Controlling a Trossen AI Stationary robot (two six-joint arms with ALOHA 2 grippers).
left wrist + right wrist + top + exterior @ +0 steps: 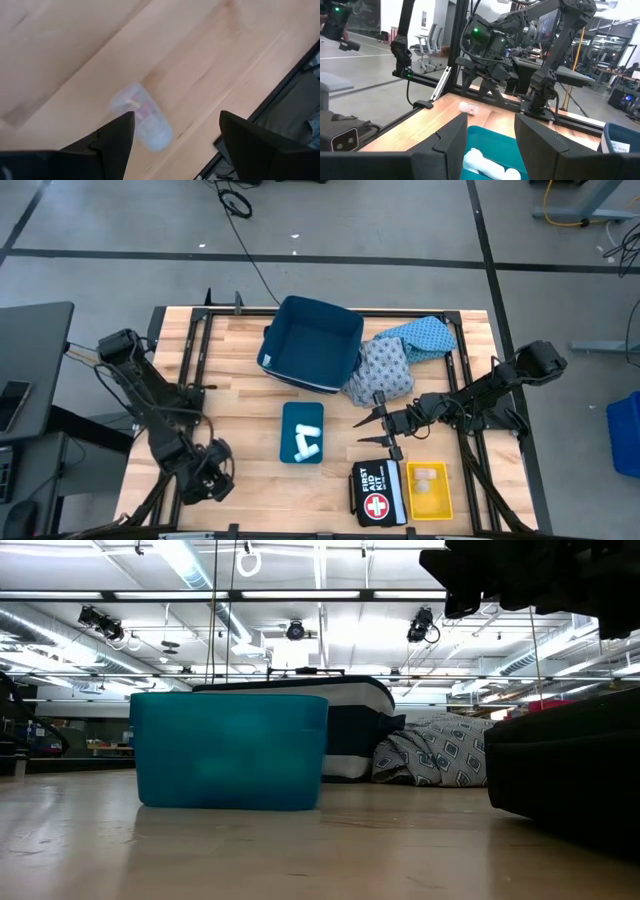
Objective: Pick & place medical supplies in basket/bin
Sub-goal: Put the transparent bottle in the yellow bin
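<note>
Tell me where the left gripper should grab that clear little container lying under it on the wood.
Probably across its round middle, from straight above. The clear container lies on its side on the table, and the open left gripper hangs over it.

It was a robotics lab: concrete floor (400,220), ceiling lights (180,555), office chairs (427,47), monitors (547,25).

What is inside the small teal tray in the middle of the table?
The small teal tray holds three white rolls, lying at angles to one another. The right pincer, open, hovers just beside it. The tray floor under the rolls is covered, so nothing can be seen there.
</note>
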